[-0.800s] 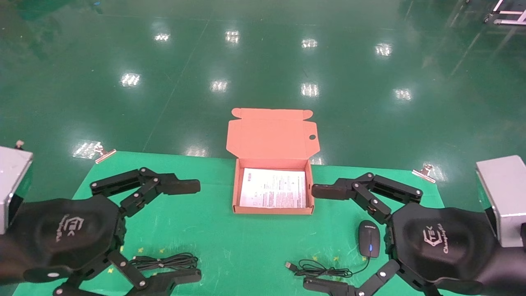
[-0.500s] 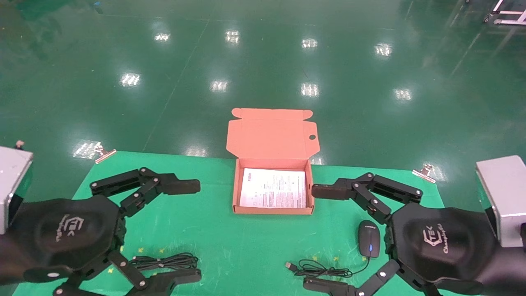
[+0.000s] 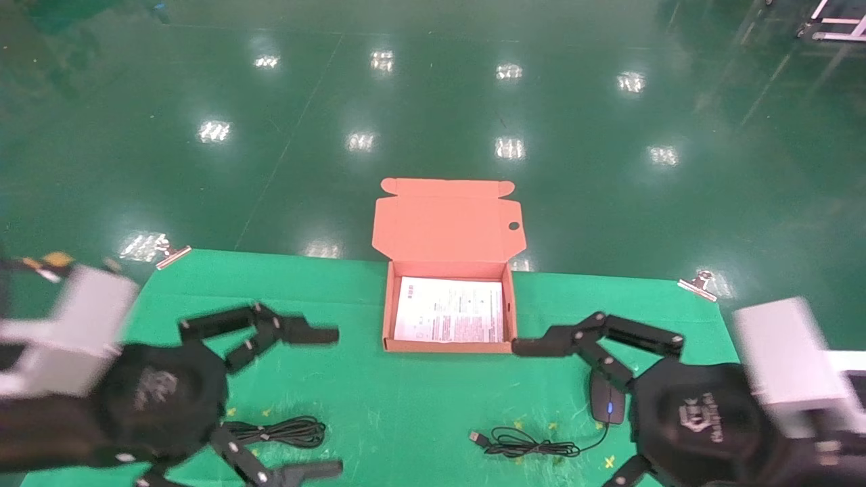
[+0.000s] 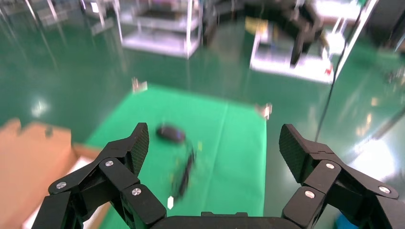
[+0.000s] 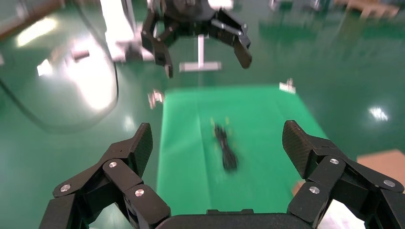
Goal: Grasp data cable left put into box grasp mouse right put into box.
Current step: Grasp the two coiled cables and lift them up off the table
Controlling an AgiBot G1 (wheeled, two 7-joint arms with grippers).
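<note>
Bright overhead light — glare patches on the glossy floor (image 3: 433,101) — motion-blurred wrist views.

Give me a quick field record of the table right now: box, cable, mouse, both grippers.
box: open box, lid folded back, white sheet inside, at the far middle of the green mat
data cable: coiled data cable on the mat, near left, not gripped
mouse: mouse on the mat, near right, partly hidden by the right gripper; its cord trails toward the middle
left gripper: left gripper open, above the cable, holding nothing
right gripper: right gripper open, by the mouse, holding nothing
</note>
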